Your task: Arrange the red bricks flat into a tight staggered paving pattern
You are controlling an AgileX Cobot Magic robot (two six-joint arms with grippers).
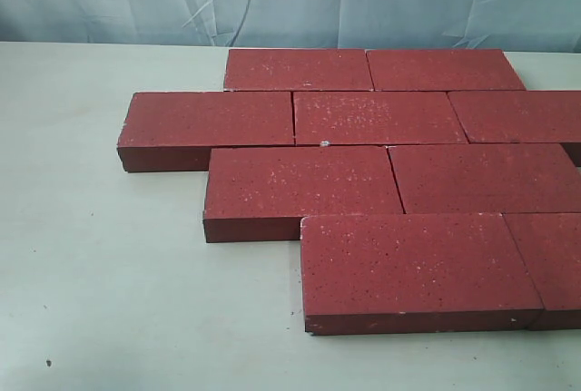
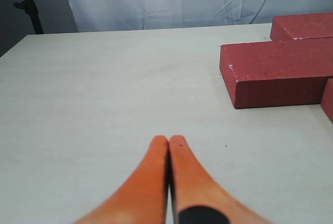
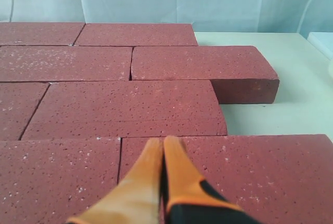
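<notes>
- the left hand (image 2: 168, 141) has its smooth orange fingers pressed together, holding nothing, over bare table (image 2: 93, 94); the right hand (image 3: 163, 142), likewise closed and empty, sits over a seam between two bricks.
- the red bricks (image 1: 377, 119) are thick, flat rectangular blocks, dark red, rough and flecked with white, lying flat on the pale table.
- they form four staggered rows with edges touching, each row offset from the next.
- every long axis runs left to right across the exterior view, all parallel.
- only the wrist views show the hands; the exterior view shows most of the layout; the left wrist view shows a brick's end face with a pale chip at one corner.
- wrinkled pale cloth (image 1: 272, 1) hangs behind.
</notes>
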